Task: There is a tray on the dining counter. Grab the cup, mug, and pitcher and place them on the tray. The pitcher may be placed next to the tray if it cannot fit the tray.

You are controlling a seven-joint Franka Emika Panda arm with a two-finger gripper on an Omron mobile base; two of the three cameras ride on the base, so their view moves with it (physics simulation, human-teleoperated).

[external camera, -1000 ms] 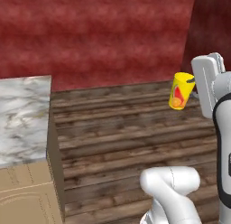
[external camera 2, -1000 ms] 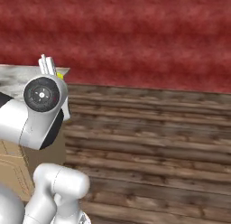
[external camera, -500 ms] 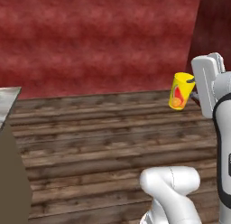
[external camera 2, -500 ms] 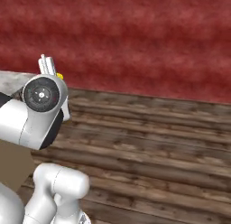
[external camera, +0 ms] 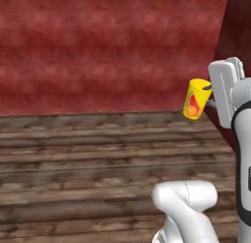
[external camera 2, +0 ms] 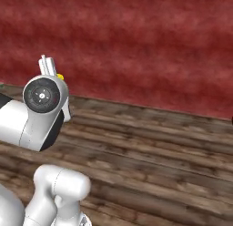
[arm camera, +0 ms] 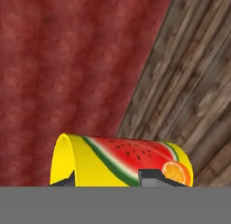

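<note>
One yellow cup (external camera: 197, 98) is the single task item here, a handleless tumbler printed with a red watermelon slice and an orange slice, held up in the air well above the wooden plank floor (external camera: 88, 158) rather than standing on any surface. In the left base view it hangs slightly tilted at the right side of the picture, its open rim uppermost and touching the white hand of the arm, with the dark red wall (external camera: 98, 46) behind it. The gripper (arm camera: 108, 177) is clamped on the cup: in the hand view the two dark finger tips (arm camera: 155, 177) pinch the yellow wall, one inside the open mouth and one outside, and the cup lies sideways across the bottom of that picture, its rim toward the left. In the right base view just a small speck of yellow (external camera 2: 60, 76) peeks past the top of the round wrist joint, the rest of the cup being hidden behind the arm. Around it there is the brown, weathered plank floor running up to the foot of the mottled red wall in both base views.
</note>
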